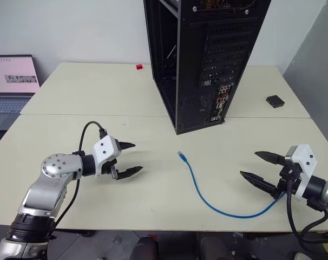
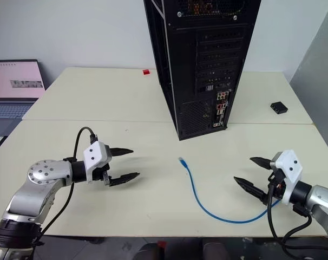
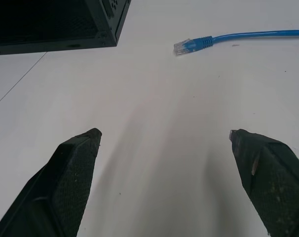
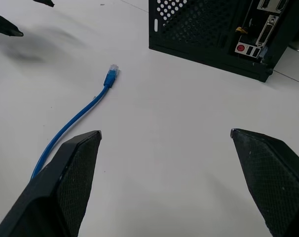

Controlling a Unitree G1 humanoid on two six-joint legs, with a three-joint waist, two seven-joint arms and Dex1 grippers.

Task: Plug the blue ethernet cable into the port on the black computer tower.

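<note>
White table [image 1: 126, 97]: blue ethernet cable [image 1: 207, 197] lies loose between left gripper [image 1: 129, 158] and right gripper [image 1: 260, 167], both spread, unheld, short of black computer tower [image 1: 207, 59].

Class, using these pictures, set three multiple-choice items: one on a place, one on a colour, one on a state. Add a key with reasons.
1. Where does the blue ethernet cable lie?
A. On the table, in front of the black computer tower
B. Plugged into the tower
C. On the laptop

2. What colour is the small block behind the tower?
A. Green
B. Red
C. Yellow

3. How are the two tools?
A. Both open, holding nothing
B. Left shut on the cable
C. Both shut

Key:
1 A, its plug rests on the table, apart from the black computer tower.
2 B, the small block is red.
3 A, the left tool and right tool stand spread, nothing between.
</note>
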